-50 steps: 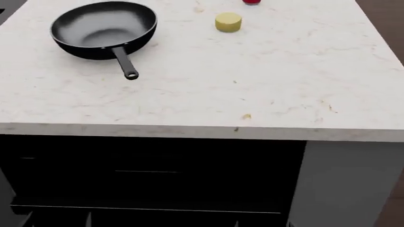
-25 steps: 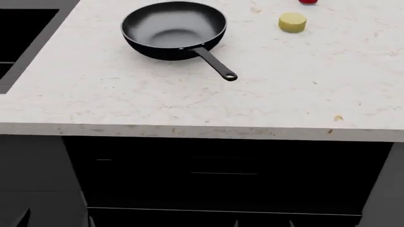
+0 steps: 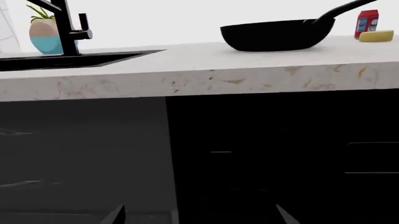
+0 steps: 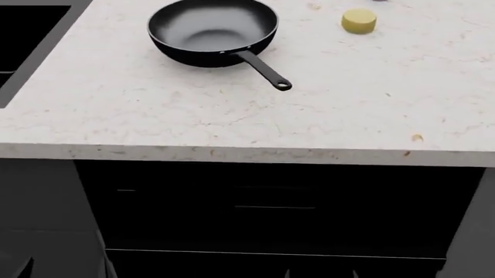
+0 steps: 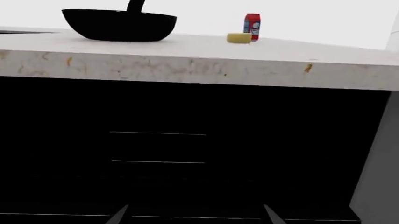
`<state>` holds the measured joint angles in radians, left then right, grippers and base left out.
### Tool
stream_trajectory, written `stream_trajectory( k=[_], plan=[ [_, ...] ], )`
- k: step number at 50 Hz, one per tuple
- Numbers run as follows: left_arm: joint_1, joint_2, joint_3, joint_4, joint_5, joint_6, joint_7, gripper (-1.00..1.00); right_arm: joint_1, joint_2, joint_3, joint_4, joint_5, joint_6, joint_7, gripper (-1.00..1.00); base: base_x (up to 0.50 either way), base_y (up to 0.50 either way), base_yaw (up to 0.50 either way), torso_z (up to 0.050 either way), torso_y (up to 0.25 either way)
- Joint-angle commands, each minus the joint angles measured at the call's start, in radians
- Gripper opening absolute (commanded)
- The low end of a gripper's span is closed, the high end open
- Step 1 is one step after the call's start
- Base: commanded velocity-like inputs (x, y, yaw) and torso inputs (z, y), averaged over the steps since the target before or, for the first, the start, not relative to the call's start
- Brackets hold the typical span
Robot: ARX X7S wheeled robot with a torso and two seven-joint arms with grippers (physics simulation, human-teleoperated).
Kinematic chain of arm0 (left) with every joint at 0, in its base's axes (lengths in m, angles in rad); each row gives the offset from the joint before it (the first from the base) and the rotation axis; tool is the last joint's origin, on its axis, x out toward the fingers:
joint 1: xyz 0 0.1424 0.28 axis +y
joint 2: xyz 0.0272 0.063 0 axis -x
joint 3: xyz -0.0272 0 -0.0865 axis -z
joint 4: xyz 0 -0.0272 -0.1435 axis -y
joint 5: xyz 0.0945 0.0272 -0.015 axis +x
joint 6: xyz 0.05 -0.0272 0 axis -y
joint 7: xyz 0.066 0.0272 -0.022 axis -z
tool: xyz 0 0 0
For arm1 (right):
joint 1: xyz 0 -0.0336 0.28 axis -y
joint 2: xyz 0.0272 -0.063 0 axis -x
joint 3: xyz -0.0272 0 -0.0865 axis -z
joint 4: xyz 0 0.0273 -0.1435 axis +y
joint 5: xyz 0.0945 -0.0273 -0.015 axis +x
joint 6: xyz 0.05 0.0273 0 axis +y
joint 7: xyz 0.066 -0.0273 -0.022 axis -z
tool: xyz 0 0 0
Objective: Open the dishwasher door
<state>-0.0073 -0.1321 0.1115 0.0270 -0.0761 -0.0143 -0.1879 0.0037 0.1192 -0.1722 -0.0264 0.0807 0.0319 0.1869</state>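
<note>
The dishwasher front is a black face under the white counter. The dishwasher door point(image 4: 270, 265) is the glossy black panel below a thin pale line, and it looks shut; it also shows low in the right wrist view point(image 5: 62, 220). Above it is the black control strip point(image 4: 275, 207) with thin lines. My right gripper point(image 5: 194, 219) is open and empty, facing the door's top edge, apart from it. My left gripper point(image 3: 199, 219) is open and empty, facing the seam between a grey cabinet panel point(image 3: 81, 154) and the black front. In the head view only fingertips point(image 4: 108, 270) show.
A black wok point(image 4: 210, 30) and a yellow puck point(image 4: 359, 20) sit on the counter point(image 4: 232, 116). A sink point(image 4: 23, 35) is at the left, with a faucet point(image 3: 67, 25) and a potted plant point(image 3: 45, 35). A red can point(image 5: 252, 25) stands further back. A grey panel point(image 5: 377, 163) flanks the right.
The head view has swung left, so the wok and counter shifted right, then a little upward. Both grippers' fingertips now show at the bottom edge.
</note>
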Motion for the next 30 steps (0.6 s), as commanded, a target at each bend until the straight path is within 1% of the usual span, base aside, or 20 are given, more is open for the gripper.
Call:
stream_trajectory(
  k=[1,30],
  plan=[
    [-0.002,-0.006,0.008,-0.009,-0.006,-0.004,-0.014,1.0,-0.001,0.009,-0.012,0.0,0.011,-0.004,0.009,1.0,0.0,0.0,0.0,-0.05,0.0],
    [-0.005,-0.022,0.031,-0.018,-0.021,-0.001,-0.036,1.0,0.006,0.024,-0.038,0.018,0.029,-0.011,0.029,1.0,0.0,0.0,0.0,-0.05,0.0]
  ],
)
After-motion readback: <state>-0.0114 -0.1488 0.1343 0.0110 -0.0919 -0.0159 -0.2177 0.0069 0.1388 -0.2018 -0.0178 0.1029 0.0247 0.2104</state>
